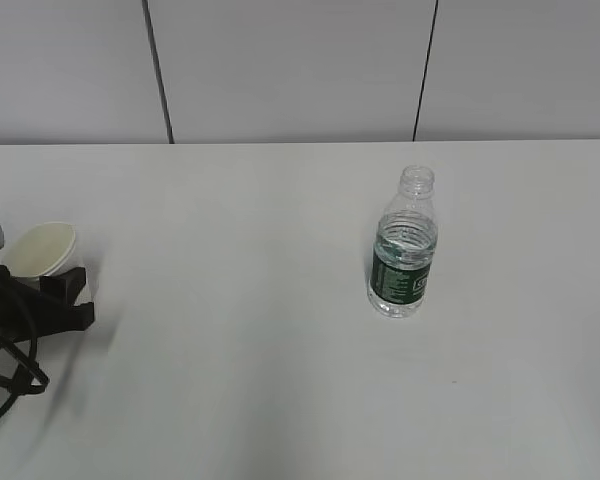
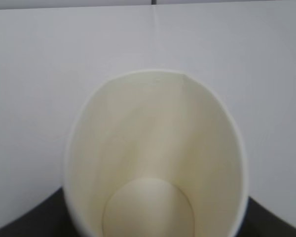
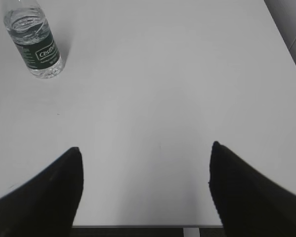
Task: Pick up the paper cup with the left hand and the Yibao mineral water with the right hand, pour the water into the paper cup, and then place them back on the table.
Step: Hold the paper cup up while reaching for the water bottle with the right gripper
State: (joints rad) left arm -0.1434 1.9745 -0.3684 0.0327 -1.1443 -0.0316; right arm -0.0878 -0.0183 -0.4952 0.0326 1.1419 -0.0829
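The off-white paper cup (image 1: 40, 248) is at the far left, held tilted in my left gripper (image 1: 52, 290), which is shut on it. In the left wrist view the cup (image 2: 155, 148) fills the frame, its rim squeezed to an oval, and its inside looks dry; the black fingers (image 2: 19, 227) show at the bottom corners. The Yibao bottle (image 1: 404, 245) stands upright and uncapped on the white table (image 1: 230, 380), with clear water inside. The right wrist view shows it far off at the upper left (image 3: 35, 42). My right gripper (image 3: 145, 153) is open and empty; it does not show in the exterior view.
A grey panelled wall (image 1: 300, 70) runs behind the table's far edge. The table's near edge (image 3: 138, 226) lies just below my right gripper. Black cables (image 1: 10, 380) hang from the left arm.
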